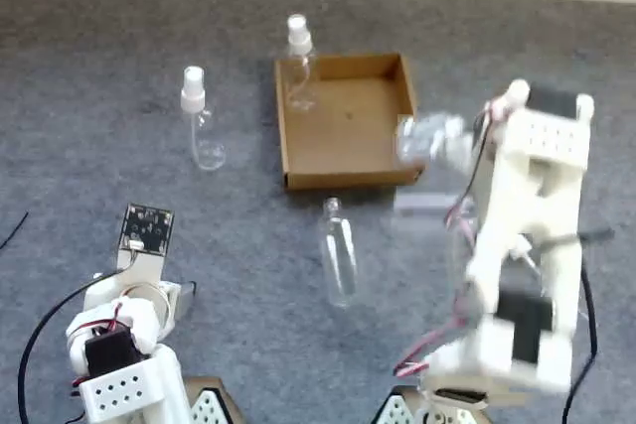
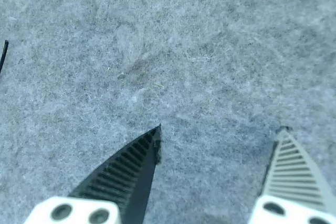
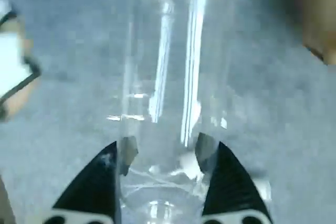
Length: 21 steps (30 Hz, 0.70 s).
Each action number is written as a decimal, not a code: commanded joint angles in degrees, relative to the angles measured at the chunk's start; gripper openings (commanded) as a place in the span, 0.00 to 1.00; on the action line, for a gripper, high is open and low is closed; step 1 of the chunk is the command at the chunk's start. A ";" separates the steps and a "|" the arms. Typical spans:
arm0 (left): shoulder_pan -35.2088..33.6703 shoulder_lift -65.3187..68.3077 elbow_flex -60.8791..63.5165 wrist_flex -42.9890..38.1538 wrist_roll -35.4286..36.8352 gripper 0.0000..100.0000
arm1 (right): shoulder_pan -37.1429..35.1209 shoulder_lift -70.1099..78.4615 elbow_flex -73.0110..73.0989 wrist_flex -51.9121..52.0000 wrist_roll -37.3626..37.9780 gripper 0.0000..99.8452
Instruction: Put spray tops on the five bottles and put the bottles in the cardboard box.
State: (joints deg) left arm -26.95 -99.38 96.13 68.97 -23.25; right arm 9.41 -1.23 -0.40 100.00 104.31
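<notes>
While a clear bottle is clamped in the right gripper beside the right edge of the cardboard box, the left gripper is held wide open, empty, over the grey surface.

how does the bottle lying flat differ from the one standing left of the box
Pose: the lying bottle is on its side; the standing bottle is upright. Top: the lying bottle's neck is bare; the standing bottle wears a white spray top. Both are clear, outside the cardboard box.

Lying bottle before cardboard box
</notes>
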 commanded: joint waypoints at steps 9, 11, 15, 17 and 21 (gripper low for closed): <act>0.75 0.13 1.36 -1.05 -0.35 0.30 | -7.25 -20.88 25.27 -4.44 27.16 0.01; 0.75 0.13 1.36 -1.05 -0.35 0.30 | -8.66 -18.86 24.84 -5.14 27.25 0.01; 0.75 0.13 1.36 -1.05 -0.35 0.30 | -9.89 -13.49 21.76 -7.87 27.25 0.09; 0.75 0.13 1.36 -1.05 -0.35 0.30 | -9.89 -10.33 19.65 -9.27 27.25 0.19; 0.75 0.13 1.36 -1.05 -0.35 0.30 | -9.45 -6.55 15.34 -10.68 26.81 0.33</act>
State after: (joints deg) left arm -26.95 -99.38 96.13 68.97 -23.25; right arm 0.09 -9.76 21.05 90.95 130.68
